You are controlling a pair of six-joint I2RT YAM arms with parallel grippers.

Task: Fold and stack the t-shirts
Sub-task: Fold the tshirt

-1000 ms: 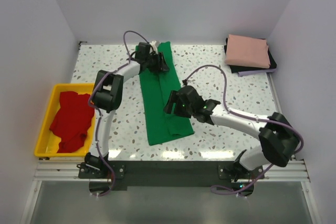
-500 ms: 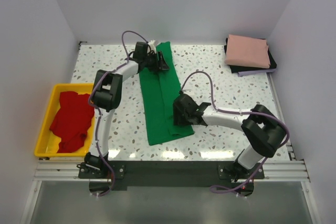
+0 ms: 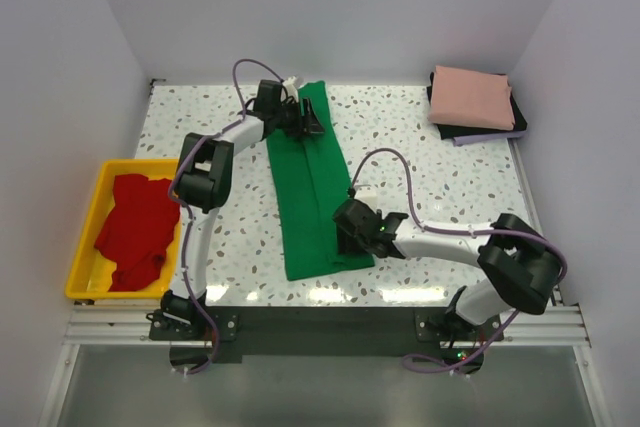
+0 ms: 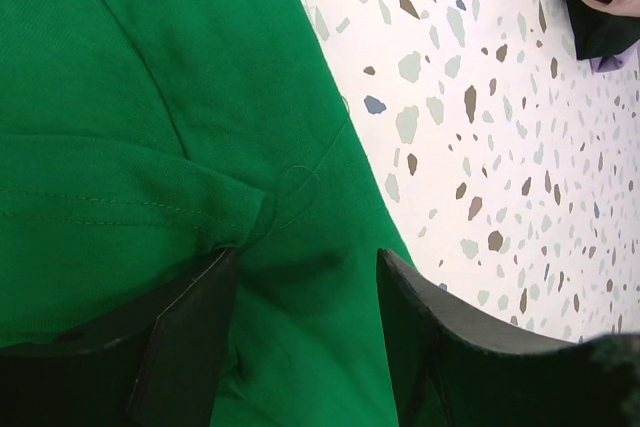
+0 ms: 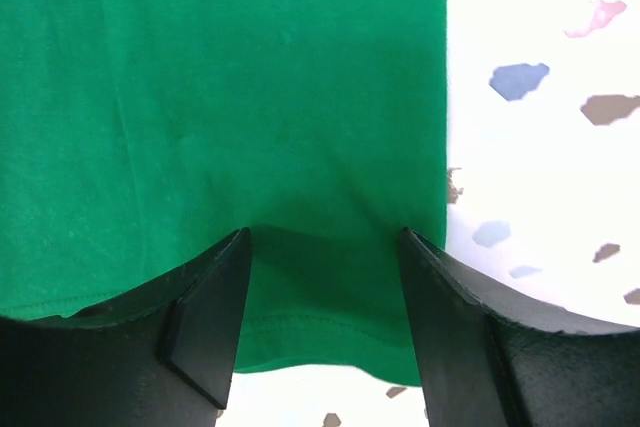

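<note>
The green t-shirt (image 3: 312, 187) lies as a long narrow strip down the middle of the table. My left gripper (image 3: 302, 119) hovers low over its far end, open; in the left wrist view my left gripper (image 4: 308, 332) has a puckered fold of green cloth (image 4: 150, 127) lying loose between the jaws. My right gripper (image 3: 350, 232) is at the strip's near right corner, open; in the right wrist view my right gripper (image 5: 325, 297) straddles the flat green hem (image 5: 330, 337). A folded salmon pink t-shirt (image 3: 472, 97) sits at the back right. The red t-shirt (image 3: 135, 227) lies crumpled in the tray.
The yellow tray (image 3: 84, 247) stands off the table's left edge. Under the pink shirt lies a dark folded cloth (image 3: 482, 133) with a lilac edge. White walls close in the far, left and right sides. The speckled tabletop (image 3: 440, 177) shows between the green strip and the pink stack.
My right gripper has moved toward the near edge, down the strip's right side to its near corner. My left gripper has opened wider and stayed at the far end.
</note>
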